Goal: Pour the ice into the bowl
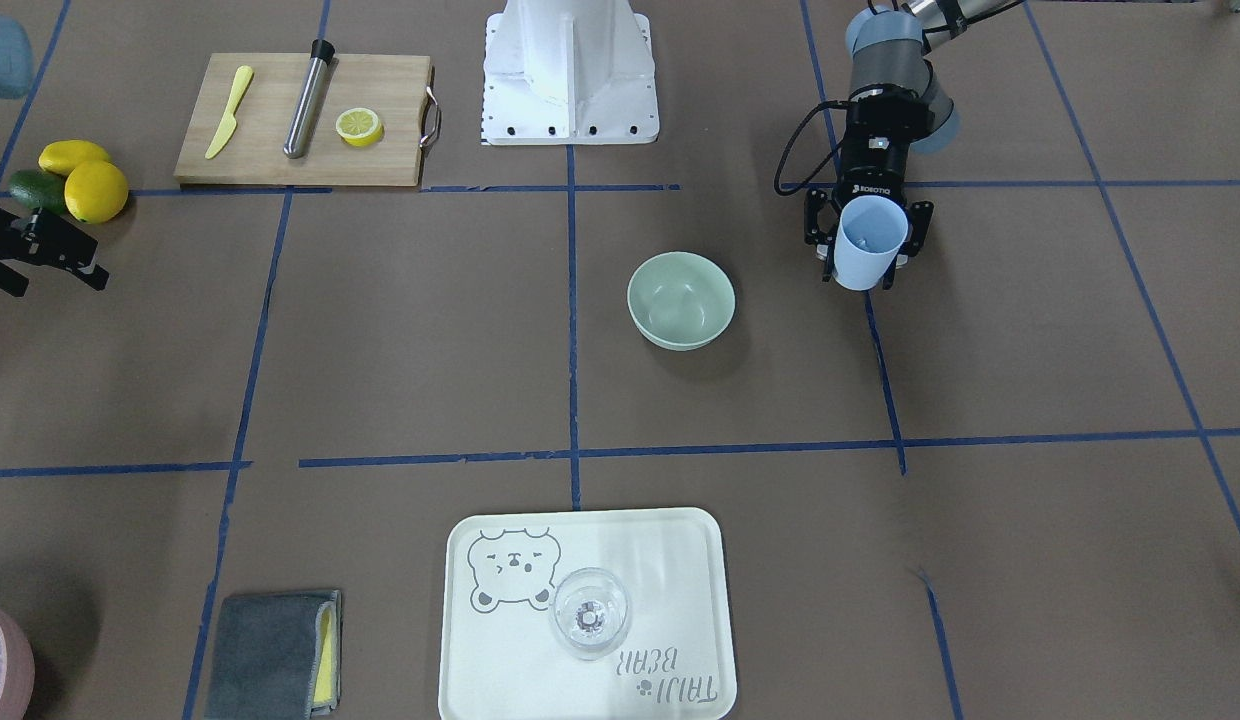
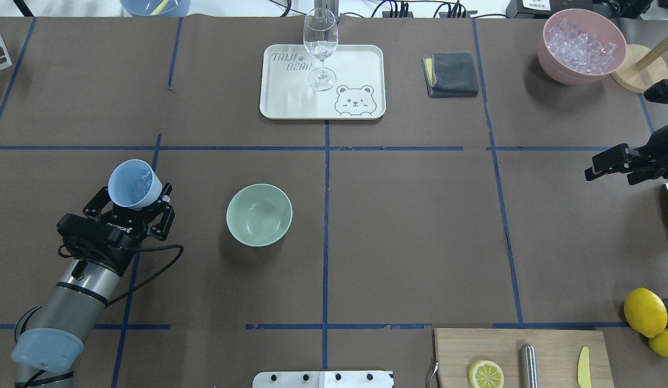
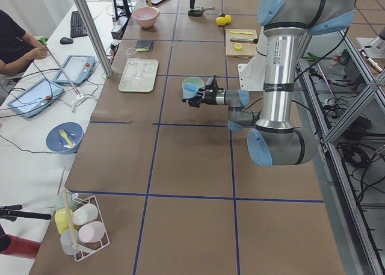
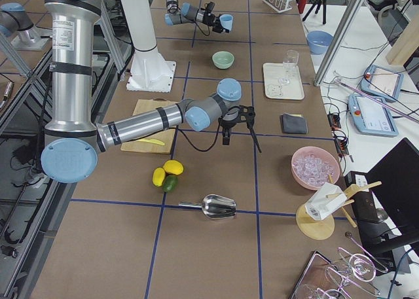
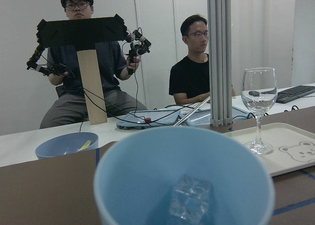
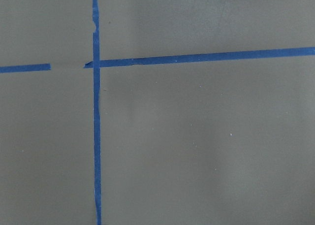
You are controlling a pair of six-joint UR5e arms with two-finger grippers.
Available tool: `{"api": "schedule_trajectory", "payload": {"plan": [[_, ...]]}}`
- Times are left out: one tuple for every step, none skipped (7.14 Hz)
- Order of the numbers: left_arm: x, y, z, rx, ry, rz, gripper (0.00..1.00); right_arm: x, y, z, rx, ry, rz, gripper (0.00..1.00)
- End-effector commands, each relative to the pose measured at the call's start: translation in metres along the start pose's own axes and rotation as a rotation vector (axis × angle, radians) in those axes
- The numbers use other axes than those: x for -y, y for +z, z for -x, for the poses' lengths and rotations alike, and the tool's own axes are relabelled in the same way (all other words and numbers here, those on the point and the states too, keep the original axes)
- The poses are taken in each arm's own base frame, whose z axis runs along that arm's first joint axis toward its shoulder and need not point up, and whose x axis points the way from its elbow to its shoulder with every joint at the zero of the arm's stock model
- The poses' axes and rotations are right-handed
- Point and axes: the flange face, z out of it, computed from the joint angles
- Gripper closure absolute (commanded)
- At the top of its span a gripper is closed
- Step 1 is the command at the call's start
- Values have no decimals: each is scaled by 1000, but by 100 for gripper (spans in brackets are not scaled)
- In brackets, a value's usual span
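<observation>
Here the left end effector (image 2: 136,195) grips a pale blue plastic cup (image 2: 133,183) holding clear glassy ice cubes (image 5: 189,203), toward the desk's (image 2: 409,226) left edge; the round mint-green bowl (image 2: 259,215) sits near it, apart. The right end effector (image 4: 241,140) hangs spread open, holding nothing, by the right edge

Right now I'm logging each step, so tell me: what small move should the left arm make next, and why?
Probably carry the light blue plastic cup sideways until it hangs over the round pale mint-green bowl. The left gripper is shut on the cup, the clear ice cubes sit inside, yet the empty bowl stands apart beside it.
</observation>
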Motion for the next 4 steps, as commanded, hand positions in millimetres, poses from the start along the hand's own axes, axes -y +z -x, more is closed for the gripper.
{"api": "schedule_trajectory", "payload": {"plan": [[-5, 3, -46, -12, 156, 41, 100, 1, 0, 0, -1, 0, -2, 0], [8, 14, -81, 8, 354, 75, 100, 1, 1, 0, -2, 3, -1, 0], [2, 18, -87, 47, 438, 89, 100, 1, 1, 0, -2, 6, -1, 0], [3, 20, -90, 52, 628, 115, 100, 0, 1, 0, -2, 8, 0, 0]]}}
